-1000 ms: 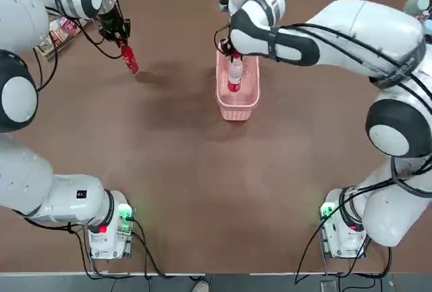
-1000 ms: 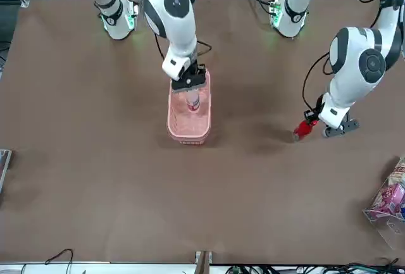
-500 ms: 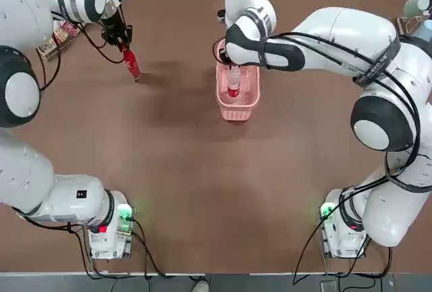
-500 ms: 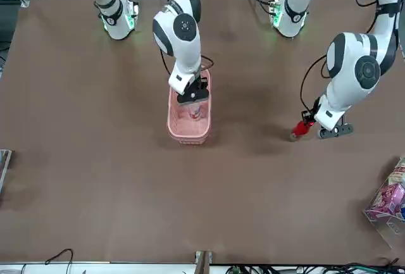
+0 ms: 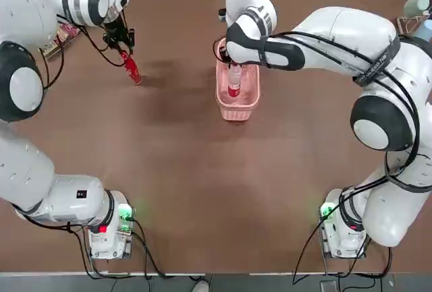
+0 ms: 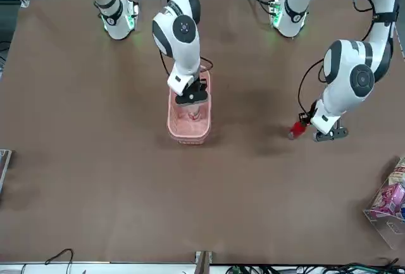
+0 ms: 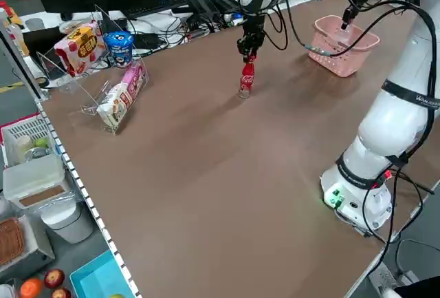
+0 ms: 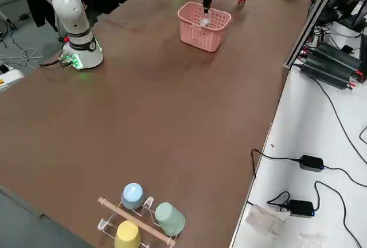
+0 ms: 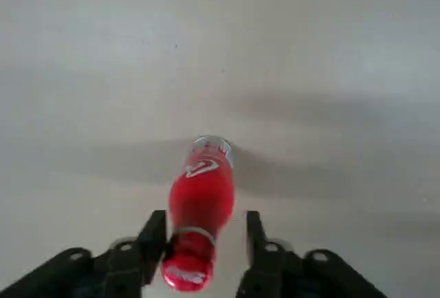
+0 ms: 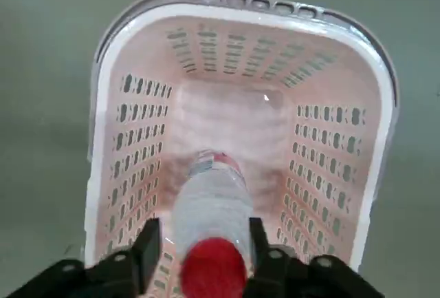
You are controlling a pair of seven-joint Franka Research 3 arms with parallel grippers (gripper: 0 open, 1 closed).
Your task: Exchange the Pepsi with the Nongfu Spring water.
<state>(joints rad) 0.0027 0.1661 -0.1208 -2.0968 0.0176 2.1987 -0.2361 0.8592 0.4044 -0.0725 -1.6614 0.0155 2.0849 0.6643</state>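
The Pepsi [image 5: 131,71], an all-red slim bottle, stands on the brown table at the far left [image 7: 245,80] [image 6: 296,129]. My left gripper [image 5: 121,46] hangs over its cap; in the left wrist view its fingers [image 9: 157,232] are open, with a gap beside the bottle's neck [image 9: 201,201]. The Nongfu Spring water [image 5: 234,79], clear with a red cap and label, stands inside the pink basket [image 5: 237,113] at the far middle. My right gripper [image 6: 192,93] is open around the bottle's top [image 10: 210,208], its fingers [image 10: 150,243] standing off either side.
A clear rack of snack packs [image 7: 113,95] sits at the table's far left corner [image 6: 386,207]. A wooden rack with coloured cups [image 8: 140,216] stands at the far right. Cables and a keyboard lie beyond the far edge. The basket's walls [image 10: 240,2] surround the right gripper's fingers.
Both grippers went from shut to open. The Pepsi came down onto the table at the far left, and the water bottle came down into the basket.
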